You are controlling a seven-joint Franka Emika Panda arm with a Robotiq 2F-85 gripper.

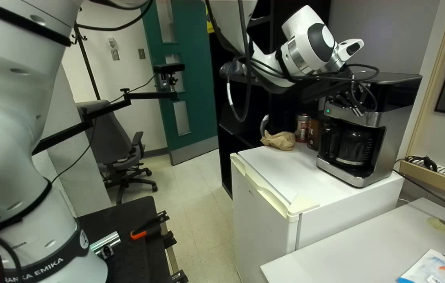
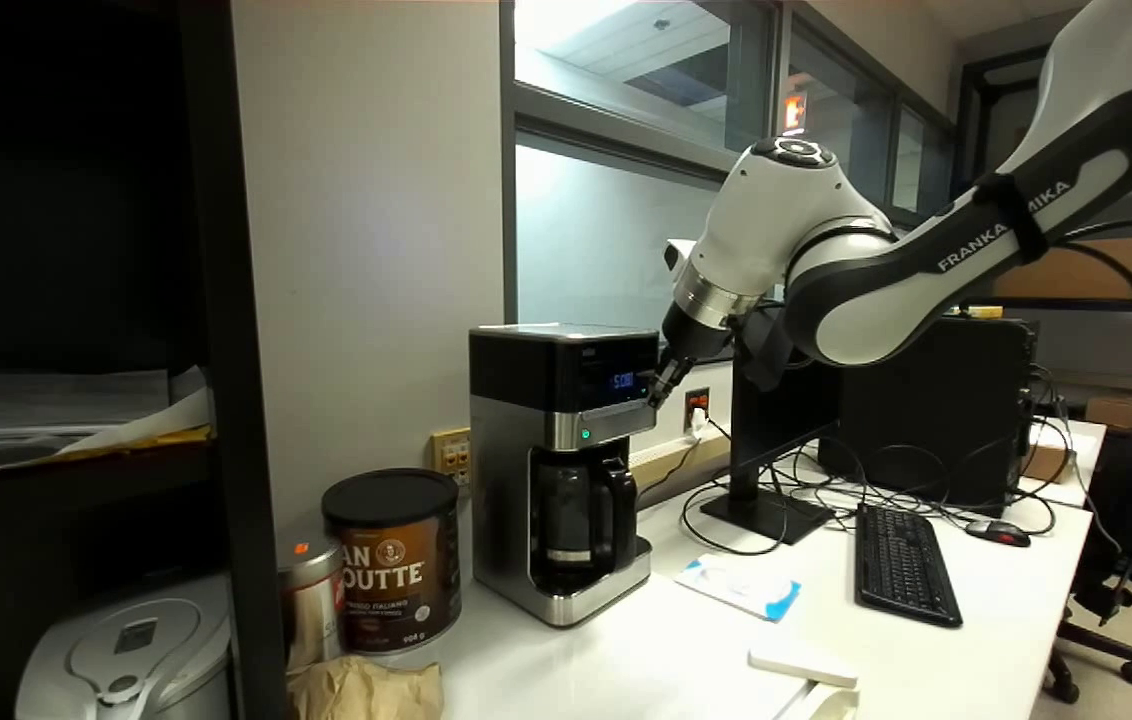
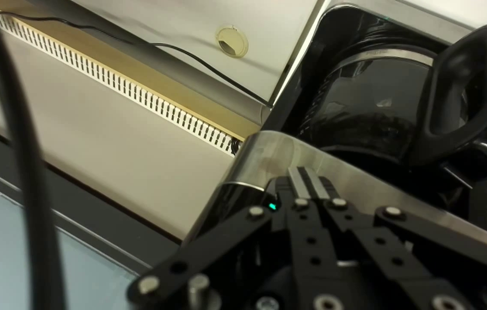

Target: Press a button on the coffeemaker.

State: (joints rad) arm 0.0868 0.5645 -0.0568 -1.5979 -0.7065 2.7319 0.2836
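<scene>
The coffeemaker (image 2: pixel 541 430) stands just ahead of the closed hand (image 3: pixel 307 183).

The pincer (image 3: pixel 308 183) slants downward, its two slim fingers (image 3: pixel 298 183) closed up side by side, tips level with each other. Just above it the white wrist (image 2: pixel 776 215) tilts along the same slant. Behind the wrist the forearm (image 2: pixel 926 277) slopes up and away from the pincer; the base (image 1: pixel 37 228) stands well apart from it.

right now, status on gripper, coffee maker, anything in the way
Gripper shut, close to coffee maker, contact unclear. Green light on, pot inside. Nothing seen blocking; black cable off to one side in wrist view.
</scene>
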